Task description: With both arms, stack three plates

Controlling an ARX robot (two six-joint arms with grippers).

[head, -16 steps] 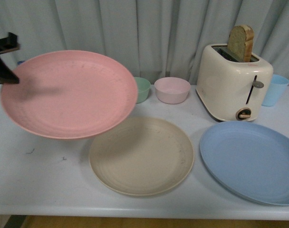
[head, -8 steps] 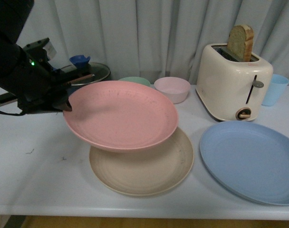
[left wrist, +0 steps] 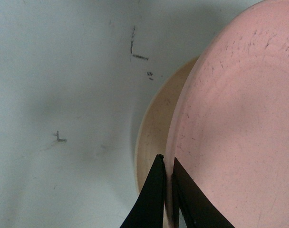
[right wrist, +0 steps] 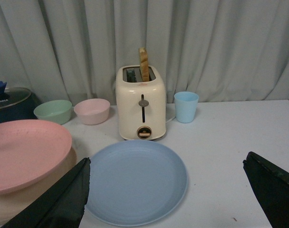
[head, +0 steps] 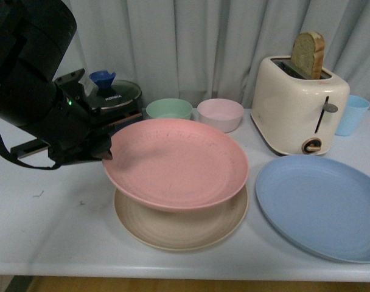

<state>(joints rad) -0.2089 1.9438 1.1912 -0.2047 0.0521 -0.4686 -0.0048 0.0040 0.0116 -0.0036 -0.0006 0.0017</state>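
Where the left gripper (left wrist: pixel 167 164) meets the pink plate (head: pixel 176 163), its two black fingers (left wrist: pixel 149 204) lie one on each side of the rim and are clamped upon it. The plate extends away from the jaws, towards the robot's right, and is gripped only at its left edge. The bulky black left arm (head: pixel 33 91) reaches in from the left of the front view.

The pink plate is held above the beige plate (head: pixel 179 231) and covers most of it. A crescent of beige shows along the near side and on the left. Whether the two plates touch cannot be told. The pink plate faces hollow side up and is close to level. Being round, it has no long axis.

The light blue plate (head: pixel 322 207) lies flat on the white table (head: pixel 57 225), to the right of the pair and apart from them. All three plates are shallow, matte and of like size, with faint concentric rings, and fine dark scratches mark the pink surface.

The right gripper (right wrist: pixel 166 165) is held well back from the blue plate with its fingers (right wrist: pixel 59 199) spread wide and nothing between them.

Behind the plates stand a green bowl (head: pixel 168 109), a pink bowl (head: pixel 220 114), a cream toaster (head: pixel 300 103) with a slice of bread (head: pixel 308 55) upright in its slot, and a blue cup (head: pixel 353 114). A glass lid (head: pixel 118 94) with a blue knob sits behind the left arm, before a pleated grey curtain (head: pixel 191 42).
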